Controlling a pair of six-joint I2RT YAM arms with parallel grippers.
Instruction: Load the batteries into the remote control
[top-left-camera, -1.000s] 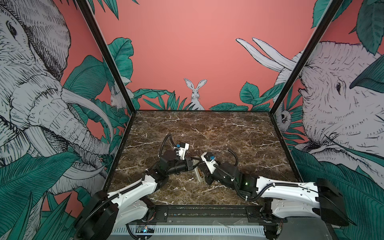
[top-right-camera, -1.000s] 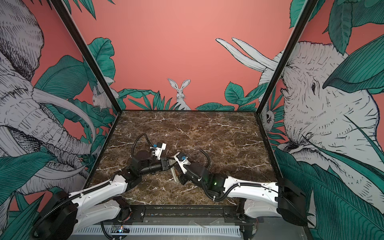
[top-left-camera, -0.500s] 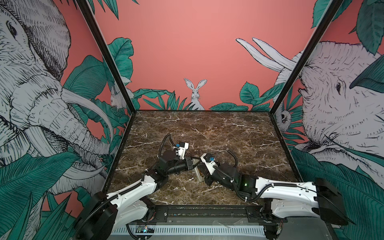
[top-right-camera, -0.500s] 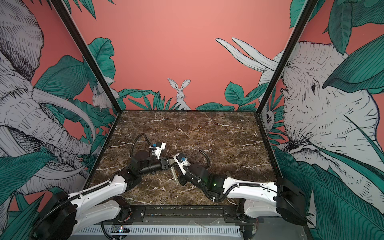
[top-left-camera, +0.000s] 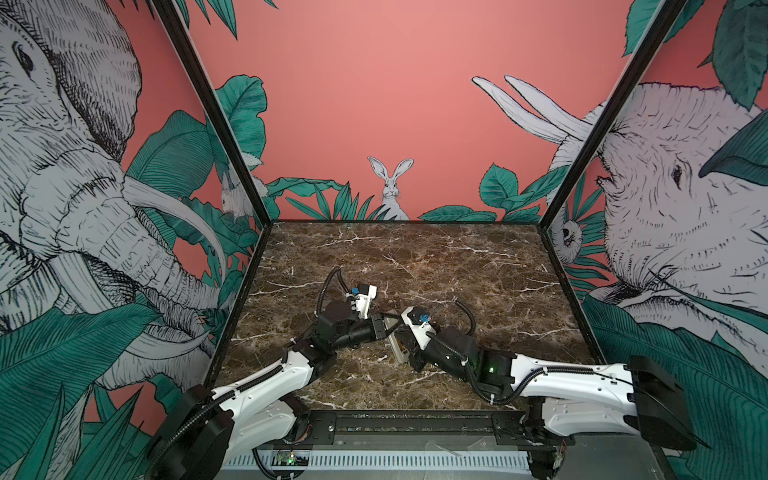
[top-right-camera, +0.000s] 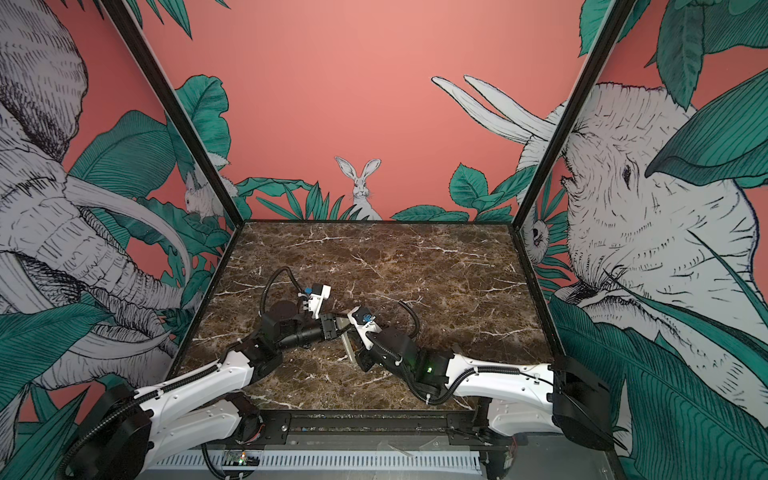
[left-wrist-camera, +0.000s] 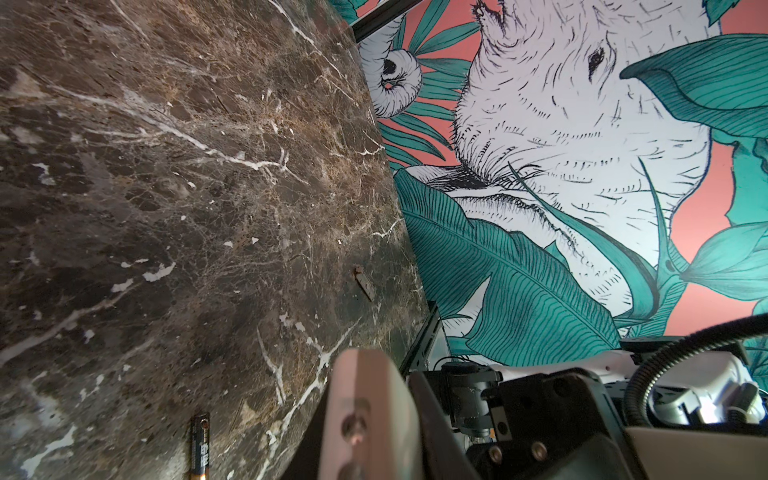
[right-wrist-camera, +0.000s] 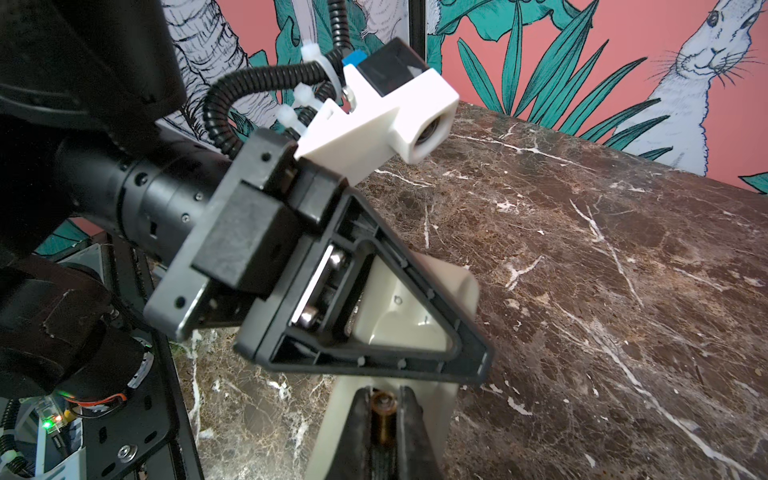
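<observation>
On marble (left-wrist-camera: 166, 187), one battery (left-wrist-camera: 200, 446) bears illegible lettering.

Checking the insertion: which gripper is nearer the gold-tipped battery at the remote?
Right. The right gripper pinches the battery itself; the left gripper clamps the remote control beside it.

The surface (top-left-camera: 415, 257) is brown with white lines. The remote control (right-wrist-camera: 461, 286) is cream. The battery (left-wrist-camera: 200, 444) is black and gold

The brown, white-veined marble tabletop (left-wrist-camera: 166, 166) is bearing a slim black gold-ended battery (left-wrist-camera: 200, 444) beside the jaws of the left gripper (top-left-camera: 385, 327), and a small rusty-brown sliver (left-wrist-camera: 364, 283) is lying beyond them.
</observation>
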